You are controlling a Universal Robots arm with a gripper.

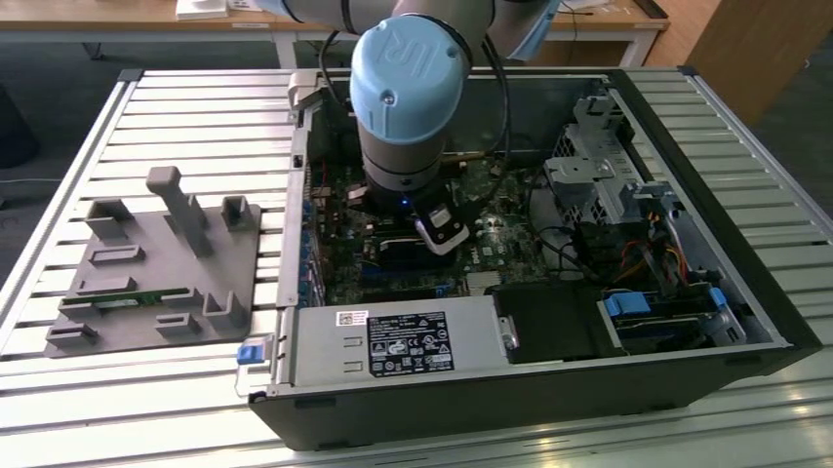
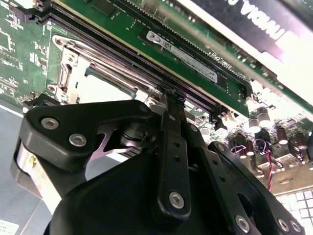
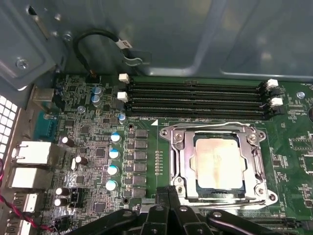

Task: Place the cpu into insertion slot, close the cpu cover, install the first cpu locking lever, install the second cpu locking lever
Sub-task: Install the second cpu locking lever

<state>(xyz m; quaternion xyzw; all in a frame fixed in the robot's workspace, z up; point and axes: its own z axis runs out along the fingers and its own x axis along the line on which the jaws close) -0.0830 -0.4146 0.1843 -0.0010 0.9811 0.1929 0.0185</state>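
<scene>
One arm, one gripper [image 3: 168, 196], low over the motherboard [image 3: 98, 147] inside the open computer case [image 1: 729, 322]. In both wrist views the fingers [image 2: 172, 127] stand pressed together, tips meeting at a thin edge with nothing between them. Tips sit at the near edge of the socket, bottom centre of the first wrist view.

The cpu [image 3: 218, 162] lies flat in the insertion slot [image 3: 182, 161], right of centre in the first wrist view, dull silver top showing. The cpu cover [image 3: 217, 131] looks down around it, the chip visible through its central cut-out. Thin metal bars run along the socket's sides; whether either locking lever is hooked home I cannot tell. So: chip seated, cover apparently closed, levers unconfirmed.

Risks, as judgement:
- Closed tips are very near the socket frame. A slip sideways could scrape the frame or the small parts beside it.
- A lever pushed without catching its hook may spring back up, lifting the cover.
- Memory slots [image 3: 195, 100] lie just past the socket, in reach of an overshoot.

Containers:
- Case, centre right of the exterior view: holds motherboard, power supply [image 1: 390, 341] at lower centre, drive cage [image 1: 599, 156] at upper right, cables.
- Grey fixture tray [image 1: 156, 263], exterior view's left, outside the case: a small green board [image 1: 131, 300] rests in one recess.
</scene>
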